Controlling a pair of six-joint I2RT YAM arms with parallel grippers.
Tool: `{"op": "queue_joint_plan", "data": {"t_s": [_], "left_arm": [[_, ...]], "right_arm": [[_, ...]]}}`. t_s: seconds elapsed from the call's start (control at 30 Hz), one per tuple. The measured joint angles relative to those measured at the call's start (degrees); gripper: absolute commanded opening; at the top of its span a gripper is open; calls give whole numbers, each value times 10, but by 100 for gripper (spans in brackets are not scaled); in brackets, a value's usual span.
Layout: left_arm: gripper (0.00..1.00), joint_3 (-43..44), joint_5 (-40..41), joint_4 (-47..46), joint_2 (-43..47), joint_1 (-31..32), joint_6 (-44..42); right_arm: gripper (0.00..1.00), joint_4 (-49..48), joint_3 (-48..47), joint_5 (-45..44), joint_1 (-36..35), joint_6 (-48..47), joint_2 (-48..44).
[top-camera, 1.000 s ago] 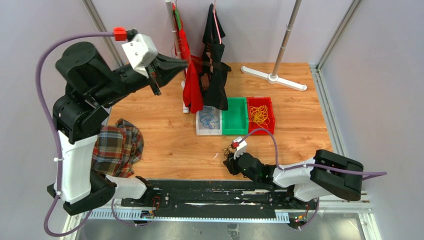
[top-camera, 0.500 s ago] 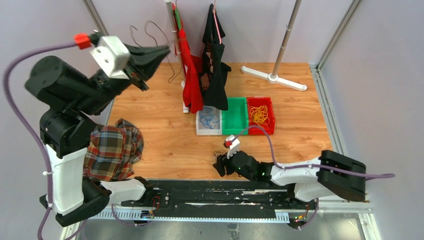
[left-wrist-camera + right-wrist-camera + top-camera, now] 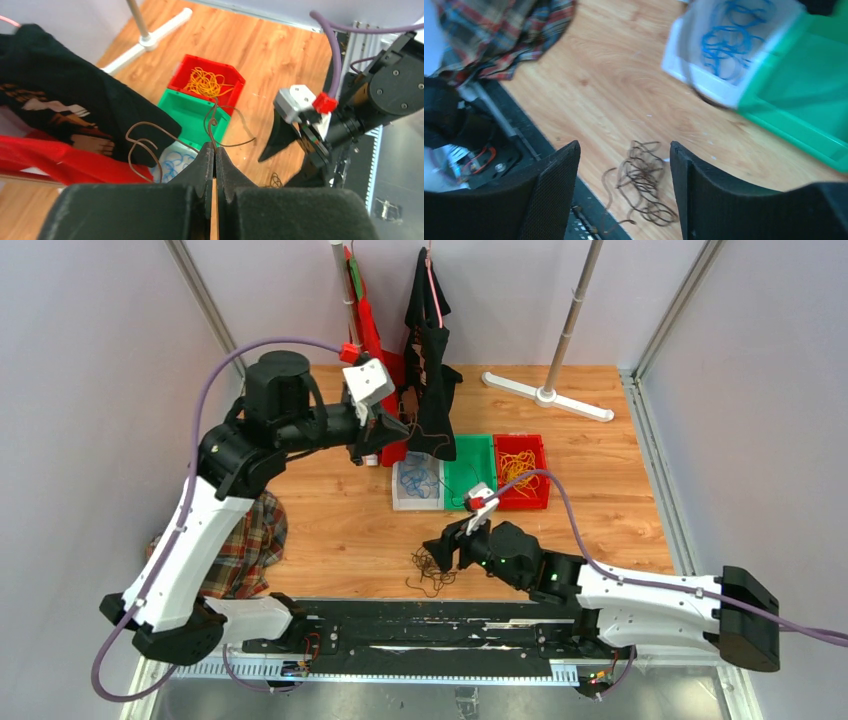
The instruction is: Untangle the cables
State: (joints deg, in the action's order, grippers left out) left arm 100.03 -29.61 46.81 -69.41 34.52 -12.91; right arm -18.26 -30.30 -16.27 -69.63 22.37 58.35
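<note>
Top view: your left pincer (image 3: 403, 429) swung from high left to beside the hanging black shirt. Your right pincer (image 3: 446, 548) opened, leaving the dark brown tangle (image 3: 430, 570) on the surface (image 3: 340, 520).
Left wrist: jaws clamped one brown strand (image 3: 211, 117).
Right wrist: pincer wide, tangle beneath. One strand probably freed.

Your left end effector (image 3: 215, 154) pinched a brown cable (image 3: 210, 125), its loops dangling before the green bin (image 3: 192, 107).

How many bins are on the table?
3, in a row: a white bin on the left holding blue cables, a green bin in the middle that looks empty, and a red bin on the right holding yellow cables. The hanging clothes could hide more.
</note>
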Motion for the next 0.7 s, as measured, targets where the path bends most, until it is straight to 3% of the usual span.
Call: {"op": "queue_joint_plan", "data": {"t_s": [0.27,0.7], "left_arm": [[0,-16,-36,-12,-70,1,26],[0,-14,-16,-102,-189,2,73]], "right_arm": [[55,60,65,-77,70,28,-103],[54,132,120,-141,110,53,-226]]}}
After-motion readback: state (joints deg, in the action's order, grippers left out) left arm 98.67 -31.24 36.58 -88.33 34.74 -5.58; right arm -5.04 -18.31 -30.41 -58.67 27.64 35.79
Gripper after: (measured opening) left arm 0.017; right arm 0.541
